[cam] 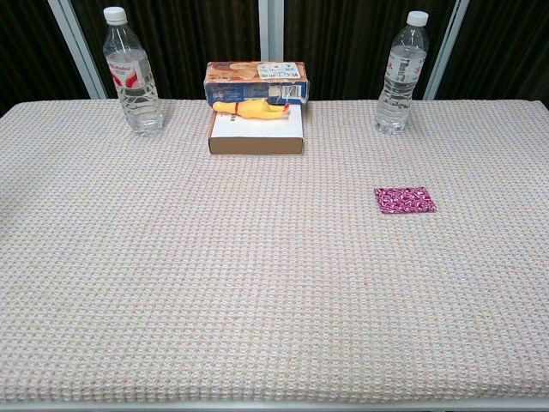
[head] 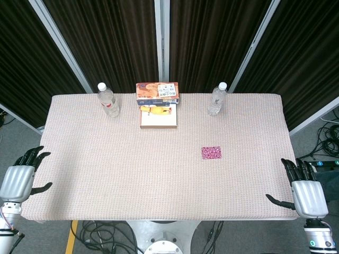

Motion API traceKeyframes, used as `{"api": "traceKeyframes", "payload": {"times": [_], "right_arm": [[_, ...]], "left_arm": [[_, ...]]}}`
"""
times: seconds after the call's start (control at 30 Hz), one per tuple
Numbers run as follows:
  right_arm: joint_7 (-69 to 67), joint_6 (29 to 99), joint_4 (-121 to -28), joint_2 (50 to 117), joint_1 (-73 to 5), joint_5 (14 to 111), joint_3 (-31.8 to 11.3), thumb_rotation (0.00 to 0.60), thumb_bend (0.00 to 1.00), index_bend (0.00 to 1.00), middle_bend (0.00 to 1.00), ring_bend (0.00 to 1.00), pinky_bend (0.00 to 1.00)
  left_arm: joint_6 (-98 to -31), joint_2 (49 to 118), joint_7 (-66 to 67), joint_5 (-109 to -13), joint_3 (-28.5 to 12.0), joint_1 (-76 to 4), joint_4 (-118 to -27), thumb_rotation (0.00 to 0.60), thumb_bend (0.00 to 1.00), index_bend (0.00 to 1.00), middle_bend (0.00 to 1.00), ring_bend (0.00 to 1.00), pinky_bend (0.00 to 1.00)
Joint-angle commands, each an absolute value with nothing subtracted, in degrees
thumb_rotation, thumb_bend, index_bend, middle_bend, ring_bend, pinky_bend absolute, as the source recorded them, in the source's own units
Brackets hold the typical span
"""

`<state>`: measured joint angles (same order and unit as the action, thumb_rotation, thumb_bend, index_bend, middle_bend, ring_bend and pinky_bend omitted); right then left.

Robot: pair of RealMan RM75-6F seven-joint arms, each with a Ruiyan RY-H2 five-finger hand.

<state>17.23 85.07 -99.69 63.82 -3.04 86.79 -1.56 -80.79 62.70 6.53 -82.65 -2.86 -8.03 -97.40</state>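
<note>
Pink pouch (head: 211, 153) | right of table centre | right robot hand (head: 304, 190) apart

I count two clear plastic water bottles with white caps: one (head: 108, 99) at the upper left of the head view and one (head: 216, 99) at the upper right. Between them I see one orange printed snack carton (head: 157, 92), one flat white box with brown cardboard sides (head: 158, 117) and one yellow rubber chicken toy (head: 152, 110). Right of centre lies one small pink patterned square pouch (head: 211, 153). All sit on one beige woven-cloth worktop (head: 132, 174). I have two robot hands in frame: the left hand (head: 21, 177) at lower left, the right hand (head: 304, 191) at lower right.
</note>
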Motion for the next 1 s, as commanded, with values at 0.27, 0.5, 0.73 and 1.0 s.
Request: {"api": "traceKeyframes", "payload": {"times": [0.27,0.5,0.73,1.0], "right_arm": [[17.26,84.61,-99.41,64.23,-3.05,86.72,-1.35,0.291,0.00,0.07,0.13,0.02,0.08],[14.11,82.93,-96.43,66.12,-4.56,88.24,-1.35,0.316,0.02,0.10,0.20,0.14,0.21],[10.98,81.82,-91.42,67.57,-5.09,88.31,-1.10,0.413,0.32,0.15,0.27,0.25,0.37],[10.45,77.23,-91.17,68.05,-8.70,87.82,-2.35,0.529,0.33,0.22,0.41,0.50,0.60]], "left_arm": [[-81.05,62.96,5.74,-84.31,-2.44,-8.25,-97.24,0.600,0.05,0.26,0.22,0.13,0.26],[-81.42,62.89,5.77,-85.02,-2.06,-8.09,-97.24,0.600,0.05,0.26,0.22,0.13,0.26],[-80.97,62.56,5.66,-85.54,-1.54,-8.17,-97.24,0.600,0.05,0.26,0.22,0.13,0.26],[-81.36,62.02,3.55,-87.38,-1.02,-8.24,-97.28,0.600,0.06,0.26,0.22,0.13,0.26]]}}
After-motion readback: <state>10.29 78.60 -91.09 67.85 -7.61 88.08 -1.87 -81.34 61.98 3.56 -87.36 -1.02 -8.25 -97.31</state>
